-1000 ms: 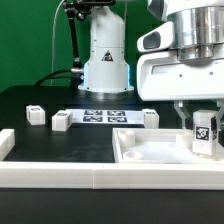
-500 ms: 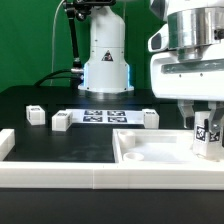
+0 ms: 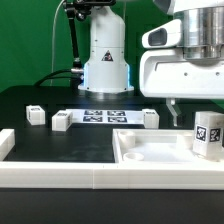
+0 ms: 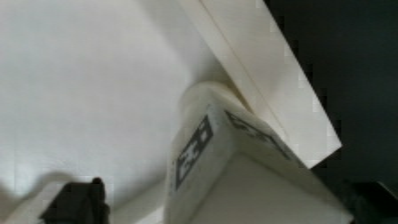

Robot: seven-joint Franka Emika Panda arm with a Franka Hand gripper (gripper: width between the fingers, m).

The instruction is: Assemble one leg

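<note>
A white leg point(image 3: 208, 135) with a black-and-white tag stands upright in the corner of the large white panel point(image 3: 150, 152), at the exterior view's right. My gripper point(image 3: 197, 108) hangs just above it. The jaws are spread and one finger point(image 3: 172, 113) is clear of the leg's side. The other finger is out of frame. In the wrist view the leg point(image 4: 231, 160) fills the near middle by the panel's raised rim point(image 4: 267, 70). A dark finger point(image 4: 73, 200) stands apart from it. Three more legs point(image 3: 36, 114), point(image 3: 61, 121), point(image 3: 149, 118) lie on the black table.
The marker board point(image 3: 103, 116) lies between the loose legs, in front of the white robot base point(image 3: 105, 60). A white rail point(image 3: 60, 176) runs along the table's front edge, with a raised end point(image 3: 6, 144) at the exterior view's left.
The jaws have let go of the leg and opened. The gripper has shifted to the exterior view's right. The leg now stands free on the panel, slightly further right.
</note>
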